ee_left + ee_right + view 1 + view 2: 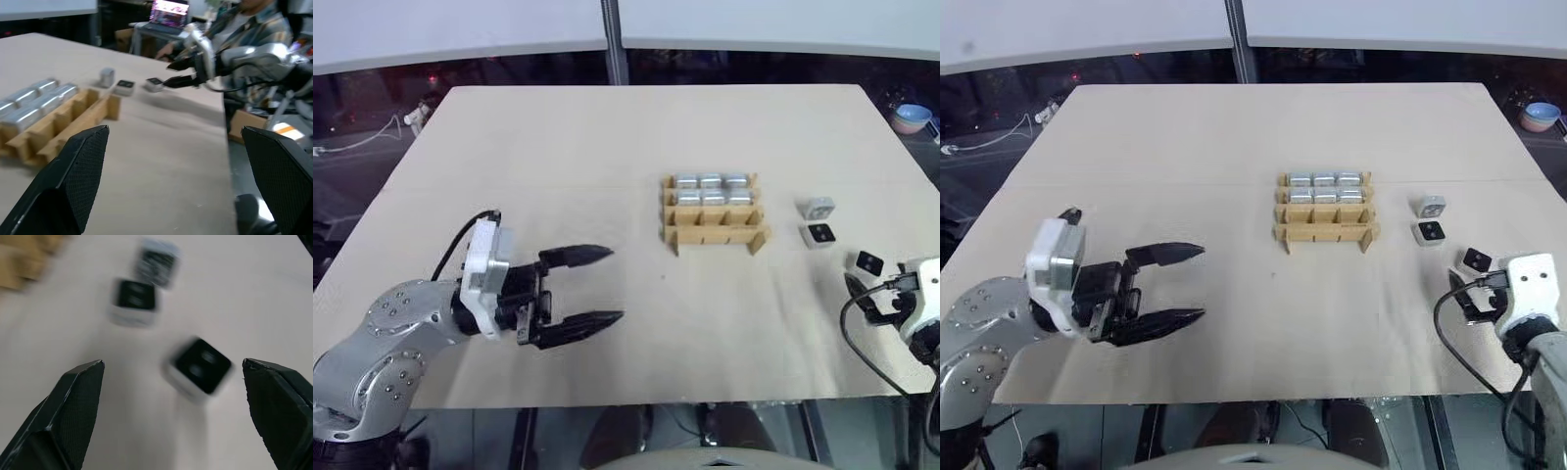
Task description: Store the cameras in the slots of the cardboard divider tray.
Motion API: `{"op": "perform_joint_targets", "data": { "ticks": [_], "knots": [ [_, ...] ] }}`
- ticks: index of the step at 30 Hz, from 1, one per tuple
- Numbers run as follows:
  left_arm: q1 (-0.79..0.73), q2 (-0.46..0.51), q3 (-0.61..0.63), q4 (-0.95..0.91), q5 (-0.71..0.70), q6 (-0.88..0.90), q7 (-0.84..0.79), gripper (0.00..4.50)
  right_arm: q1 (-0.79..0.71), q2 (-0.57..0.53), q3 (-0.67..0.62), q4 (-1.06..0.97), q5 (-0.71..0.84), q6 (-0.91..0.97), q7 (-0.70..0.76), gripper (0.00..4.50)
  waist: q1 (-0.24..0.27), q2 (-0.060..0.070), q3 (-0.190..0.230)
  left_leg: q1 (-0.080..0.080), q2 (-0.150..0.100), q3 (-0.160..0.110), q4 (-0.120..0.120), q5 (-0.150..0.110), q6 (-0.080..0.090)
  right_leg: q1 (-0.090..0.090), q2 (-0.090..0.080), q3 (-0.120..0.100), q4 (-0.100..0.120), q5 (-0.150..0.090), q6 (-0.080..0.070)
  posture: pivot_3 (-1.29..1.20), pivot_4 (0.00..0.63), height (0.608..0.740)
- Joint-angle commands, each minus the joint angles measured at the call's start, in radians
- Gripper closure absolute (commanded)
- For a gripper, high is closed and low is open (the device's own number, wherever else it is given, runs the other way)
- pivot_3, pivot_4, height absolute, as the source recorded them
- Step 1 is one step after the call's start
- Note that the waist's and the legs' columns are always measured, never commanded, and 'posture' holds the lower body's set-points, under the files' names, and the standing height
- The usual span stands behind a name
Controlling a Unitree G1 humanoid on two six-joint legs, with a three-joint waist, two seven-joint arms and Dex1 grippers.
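Left eye view looks down on a pale surface (558, 166) with the cardboard divider tray (715, 233) just past its middle, toward 1 o'clock. Six silver cameras (710, 188) fill the tray's two far rows; the near row's slots look empty, though the strips partly hide their floors. Three loose cameras lie well apart from the tray at 3 o'clock: one tilted on its side (819, 208), one (820, 234) just beside it with its black face up, and a third (869, 262) nearer the edge. The left gripper (604, 287) hovers at 8 o'clock with fingers spread wide, holding nothing. The right gripper (171, 396) is mostly in view near the right edge in the eye views; its wrist view shows spread fingers bracketing the third camera (201, 366), not touching it, all badly blurred
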Motion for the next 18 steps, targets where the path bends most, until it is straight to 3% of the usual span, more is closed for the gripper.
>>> {"op": "perform_joint_targets", "data": {
  "ticks": [1,8,18],
  "knots": [
    [-0.033,0.015,-0.009,-0.015,-0.017,-0.005,-0.027,0.0,-0.043,0.026,0.005,0.018,-0.009,0.062,-0.069,0.01,-0.001,0.001,0.0,0.0,0.0,0.0,0.0,0.0,0.0,0.0,0.0,0.0,0.0,0.0,0.0,0.0,0.15,0.74],
    [-0.044,0.002,-0.03,-0.013,0.011,-0.018,-0.024,0.0,-0.189,0.149,0.035,0.097,-0.054,0.124,-0.25,0.01,-0.01,0.001,0.0,0.0,0.0,0.001,-0.001,0.0,0.0,-0.001,0.0,0.001,-0.001,0.0,0.0,0.0,0.15,0.74],
    [0.003,0.003,-0.002,-0.01,0.021,-0.043,-0.038,0.0,-0.327,0.252,0.035,0.152,-0.085,0.139,-0.387,0.01,-0.025,0.002,0.001,-0.001,0.0,0.001,-0.003,0.0,0.0,-0.003,0.0,0.001,-0.001,0.0,0.0,0.0,0.15,0.74]
  ]
}}
